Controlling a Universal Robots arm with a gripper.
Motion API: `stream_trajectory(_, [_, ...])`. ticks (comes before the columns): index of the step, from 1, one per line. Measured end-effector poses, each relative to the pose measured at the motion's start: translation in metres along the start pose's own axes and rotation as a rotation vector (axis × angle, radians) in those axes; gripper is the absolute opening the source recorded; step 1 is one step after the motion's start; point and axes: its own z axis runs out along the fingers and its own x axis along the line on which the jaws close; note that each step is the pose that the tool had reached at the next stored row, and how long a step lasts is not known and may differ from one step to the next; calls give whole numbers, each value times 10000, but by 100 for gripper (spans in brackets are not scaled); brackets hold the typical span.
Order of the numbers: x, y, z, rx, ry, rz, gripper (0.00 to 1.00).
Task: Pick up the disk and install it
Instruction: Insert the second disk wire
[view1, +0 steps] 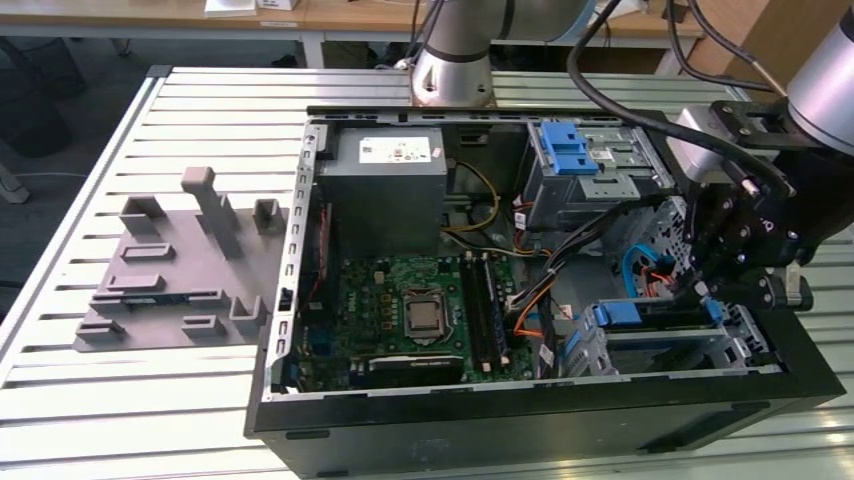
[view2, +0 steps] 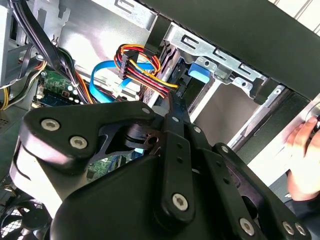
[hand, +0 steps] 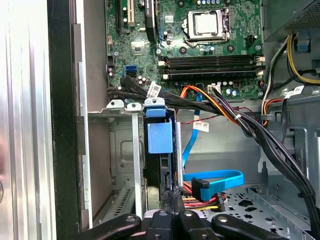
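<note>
1. The gripper is pinched nearly closed on the rear edge of the disk, which stands on edge just ahead of its fingertips.
2. The disk sits in the drive cage, held edgewise to match the slot (blue carrier tab foremost).
3. Power and data cables lie beside the gripper, near the disk's connectors.

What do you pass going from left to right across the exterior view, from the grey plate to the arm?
Grey plastic holder plate with upright posts → green motherboard with its square silver processor → bright blue plastic latch on the silver drive cage → black gripper over the blue-framed disk.
</note>
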Motion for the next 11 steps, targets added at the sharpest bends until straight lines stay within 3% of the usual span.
stream_trajectory(11, [5,47,0,0,0,0,11])
